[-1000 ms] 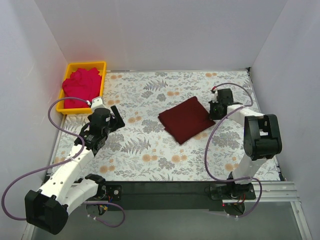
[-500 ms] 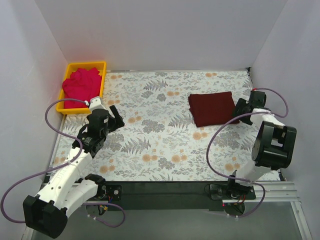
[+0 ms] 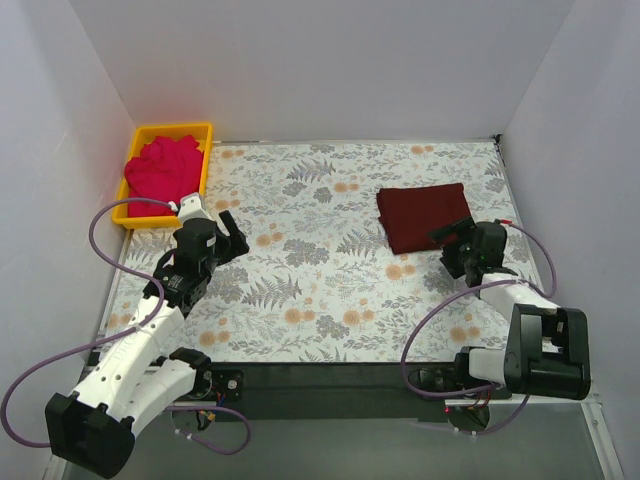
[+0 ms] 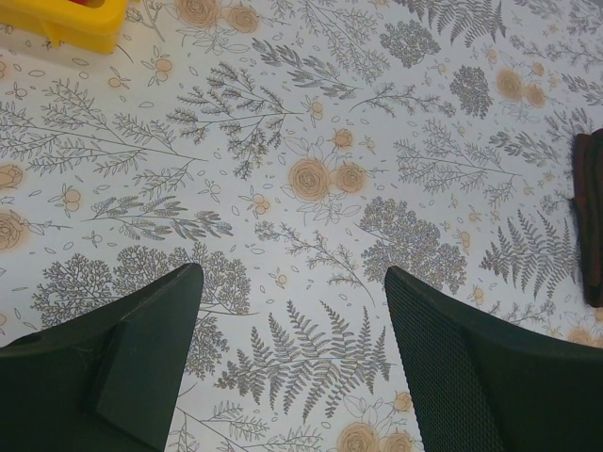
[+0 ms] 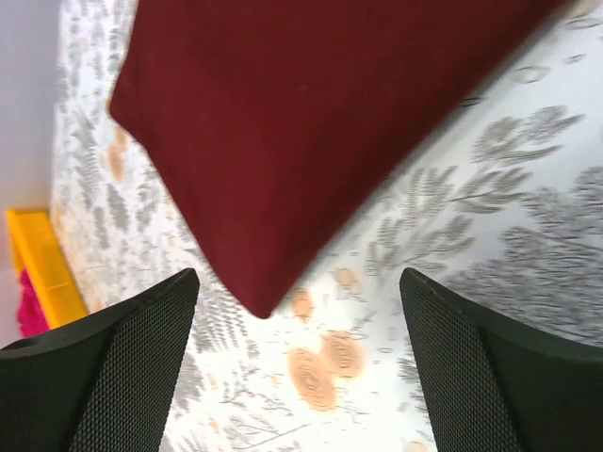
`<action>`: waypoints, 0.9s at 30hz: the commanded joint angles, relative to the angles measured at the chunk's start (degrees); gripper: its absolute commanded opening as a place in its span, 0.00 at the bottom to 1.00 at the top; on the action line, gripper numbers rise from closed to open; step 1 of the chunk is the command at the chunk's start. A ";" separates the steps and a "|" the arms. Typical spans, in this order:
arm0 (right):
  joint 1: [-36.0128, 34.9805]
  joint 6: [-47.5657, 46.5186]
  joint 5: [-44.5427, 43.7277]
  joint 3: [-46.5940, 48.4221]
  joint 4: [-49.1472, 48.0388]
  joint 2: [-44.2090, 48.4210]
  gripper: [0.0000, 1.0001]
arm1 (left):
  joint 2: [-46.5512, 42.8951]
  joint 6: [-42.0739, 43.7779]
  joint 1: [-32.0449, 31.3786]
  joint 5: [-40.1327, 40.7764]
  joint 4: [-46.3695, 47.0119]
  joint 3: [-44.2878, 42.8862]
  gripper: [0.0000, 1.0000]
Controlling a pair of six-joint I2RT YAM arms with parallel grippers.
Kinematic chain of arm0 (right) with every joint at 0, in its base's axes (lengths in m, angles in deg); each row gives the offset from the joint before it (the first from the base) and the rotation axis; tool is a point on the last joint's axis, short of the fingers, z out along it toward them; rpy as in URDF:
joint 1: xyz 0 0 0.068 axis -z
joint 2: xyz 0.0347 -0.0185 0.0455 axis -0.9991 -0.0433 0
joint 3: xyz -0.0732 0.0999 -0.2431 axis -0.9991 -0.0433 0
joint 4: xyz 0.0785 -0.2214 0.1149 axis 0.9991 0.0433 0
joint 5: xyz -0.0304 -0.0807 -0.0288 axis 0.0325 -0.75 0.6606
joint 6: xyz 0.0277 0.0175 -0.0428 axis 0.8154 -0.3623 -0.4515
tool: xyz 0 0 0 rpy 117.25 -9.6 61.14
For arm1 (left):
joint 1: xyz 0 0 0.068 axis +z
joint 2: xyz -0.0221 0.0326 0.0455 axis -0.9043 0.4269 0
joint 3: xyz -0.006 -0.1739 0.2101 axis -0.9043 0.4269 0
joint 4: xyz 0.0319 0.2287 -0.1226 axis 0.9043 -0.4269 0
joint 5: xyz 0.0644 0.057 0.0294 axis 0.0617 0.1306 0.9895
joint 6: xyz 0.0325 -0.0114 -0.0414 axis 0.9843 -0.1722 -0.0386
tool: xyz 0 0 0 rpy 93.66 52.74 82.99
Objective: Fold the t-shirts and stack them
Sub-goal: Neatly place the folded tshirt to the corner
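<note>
The dark maroon t-shirt (image 3: 424,215) lies folded flat on the right side of the table; it fills the top of the right wrist view (image 5: 311,122) and shows at the right edge of the left wrist view (image 4: 592,217). My right gripper (image 3: 450,248) (image 5: 297,278) is open and empty, just off the shirt's near corner, not touching it. The pinkish-red t-shirt (image 3: 160,170) sits crumpled in the yellow bin (image 3: 170,128). My left gripper (image 3: 228,236) (image 4: 292,275) hovers open over bare cloth, right of the bin, with nothing in it.
The yellow bin stands in the far left corner; its corner shows in the left wrist view (image 4: 75,19). White walls close in the table on the left, back and right. A floral tablecloth (image 3: 320,290) covers the table.
The right gripper carried the maroon shirt from the table's middle to the right, then opened, let it go and drew back towards the near edge. The left arm barely moved.
</note>
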 commanded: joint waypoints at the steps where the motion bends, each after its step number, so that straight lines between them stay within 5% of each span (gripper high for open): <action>1: -3.56 11.39 -5.05 0.61 -8.35 -1.20 0.92 | -1.55 0.42 0.08 0.26 0.41 0.32 0.77; 19: -12.62 27.15 -20.70 1.14 -10.02 -10.52 0.86 | -1.99 0.51 0.17 0.17 0.41 0.50 0.77; 22: -12.62 28.99 -22.28 1.14 -10.02 -11.75 0.82 | -2.08 0.51 0.08 0.17 0.50 0.50 0.77; 27: -12.53 31.45 -24.74 2.10 -10.37 -14.47 0.57 | -1.81 0.68 0.08 0.08 0.41 0.59 0.75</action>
